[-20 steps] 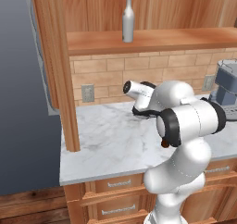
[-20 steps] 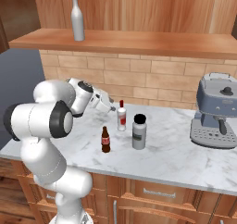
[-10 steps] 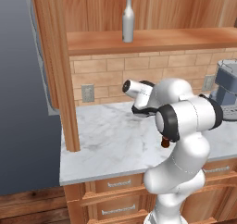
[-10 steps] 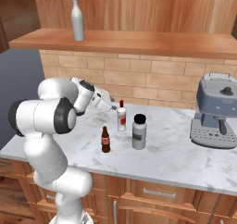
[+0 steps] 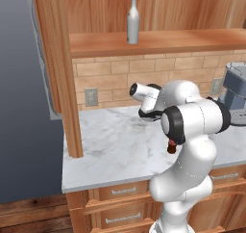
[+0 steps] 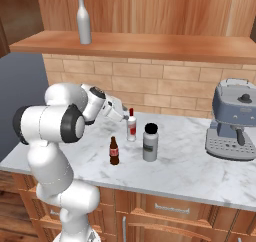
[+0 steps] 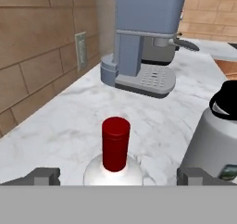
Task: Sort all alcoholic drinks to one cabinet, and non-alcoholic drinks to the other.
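Observation:
A silver-grey wine-shaped bottle [image 5: 132, 21] [image 6: 83, 20] stands upright on the floor of the open wooden cabinet [image 5: 163, 40] [image 6: 150, 44]. On the marble counter stand a white bottle with a red cap [image 6: 131, 126] [image 7: 115, 146] and a small dark cola bottle [image 6: 114, 151] [image 5: 171, 147]. My gripper [image 6: 123, 117] [image 7: 115, 177] is open, reaching tilted downward at the white bottle. In the hand view its fingertips [image 7: 44, 176] flank the bottle's shoulders without touching.
A short grey black-capped bottle [image 6: 150, 142] [image 7: 217, 135] stands close to the right of the white one. A blue-grey coffee machine [image 6: 235, 121] [image 7: 139, 38] [image 5: 235, 90] sits further right. The cabinet's open door [image 5: 53, 49] hangs at the left counter end. A wall outlet [image 7: 81, 49] is on the brick.
The hand has edged slightly closer to the white bottle, jaws still wide. The bottles have not moved.

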Controlling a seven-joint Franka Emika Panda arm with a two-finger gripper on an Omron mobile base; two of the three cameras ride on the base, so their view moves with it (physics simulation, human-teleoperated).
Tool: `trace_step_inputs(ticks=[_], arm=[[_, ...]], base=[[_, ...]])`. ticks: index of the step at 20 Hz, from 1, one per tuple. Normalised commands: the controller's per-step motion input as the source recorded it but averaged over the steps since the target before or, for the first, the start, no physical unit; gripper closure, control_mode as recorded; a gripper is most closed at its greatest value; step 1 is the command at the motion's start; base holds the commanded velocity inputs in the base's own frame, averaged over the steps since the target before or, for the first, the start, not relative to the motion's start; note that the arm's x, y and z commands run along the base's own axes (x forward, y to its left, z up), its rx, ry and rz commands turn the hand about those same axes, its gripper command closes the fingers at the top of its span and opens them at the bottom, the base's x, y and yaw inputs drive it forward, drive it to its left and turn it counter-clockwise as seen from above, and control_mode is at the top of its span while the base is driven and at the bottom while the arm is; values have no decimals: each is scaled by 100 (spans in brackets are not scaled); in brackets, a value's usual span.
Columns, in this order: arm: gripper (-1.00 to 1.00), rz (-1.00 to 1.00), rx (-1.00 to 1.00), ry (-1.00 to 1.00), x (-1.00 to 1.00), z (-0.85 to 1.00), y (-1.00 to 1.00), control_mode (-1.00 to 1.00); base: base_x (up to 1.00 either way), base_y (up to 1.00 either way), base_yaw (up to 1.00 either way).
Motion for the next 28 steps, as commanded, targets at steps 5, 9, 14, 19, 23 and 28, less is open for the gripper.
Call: trace_step_inputs(ticks=[5,9,14,19,23,28], arm=[[-100,-3,0,-1,0,0,-15,-100],[-100,-3,0,-1,1,-1,-11,-100],[-100,-1,0,-4,4,0,-5,-100],[-100,0,0,-3,17,0,0,-100],[-100,0,-1,-2,19,-1,0,-100],[-100,0,-4,-1,7,-6,-2,-100]], base=[[0,0,0],[0,0,0],[0,0,0],[0,0,0],[0,0,0],[0,0,0]])
